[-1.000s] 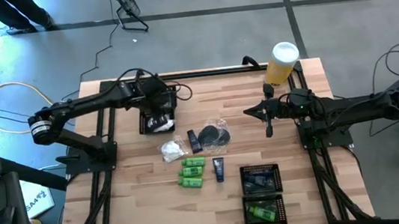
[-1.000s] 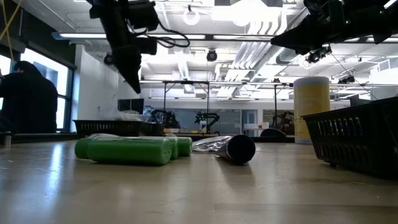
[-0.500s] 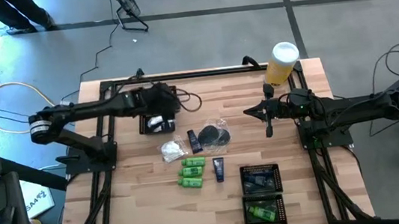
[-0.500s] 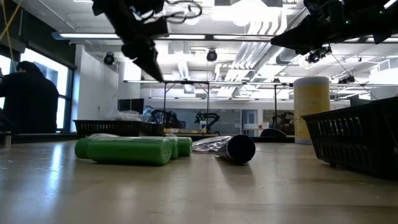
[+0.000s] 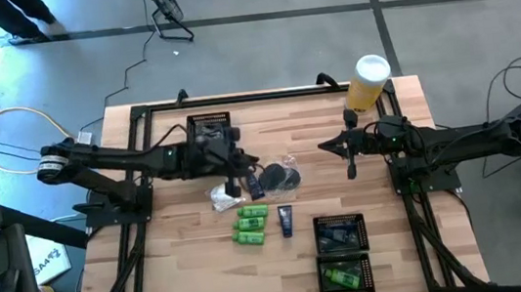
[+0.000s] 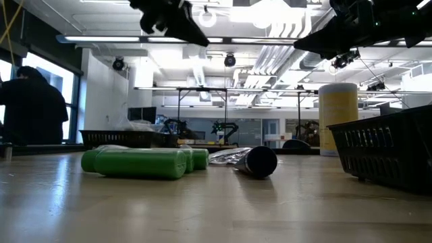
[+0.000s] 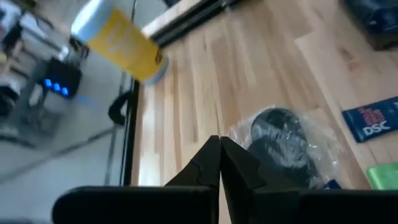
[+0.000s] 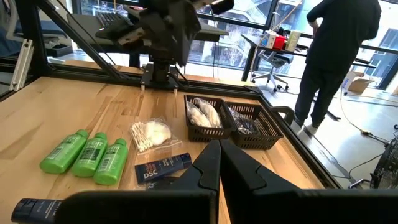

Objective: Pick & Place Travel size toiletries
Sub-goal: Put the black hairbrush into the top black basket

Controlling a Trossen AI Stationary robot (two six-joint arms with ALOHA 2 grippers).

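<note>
Crowded middle, open edges

We see bare desk (image 5: 171, 264) left of the green bottles (image 5: 250, 224); the yellow cylinder (image 5: 368, 82) and mesh trays (image 5: 341, 252) block the right.

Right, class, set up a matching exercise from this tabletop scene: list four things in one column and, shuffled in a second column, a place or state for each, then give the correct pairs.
Column one:
1. green bottles
2. yellow cylinder
3. left end effector
4. right end effector

Column two:
A. standing at the table's far right corner
B. shut, above the loose items at mid table
C. lying side by side on the wood
D. shut, waiting over bare wood near the right edge

Pairs: 1-C, 2-A, 3-B, 4-D
</note>
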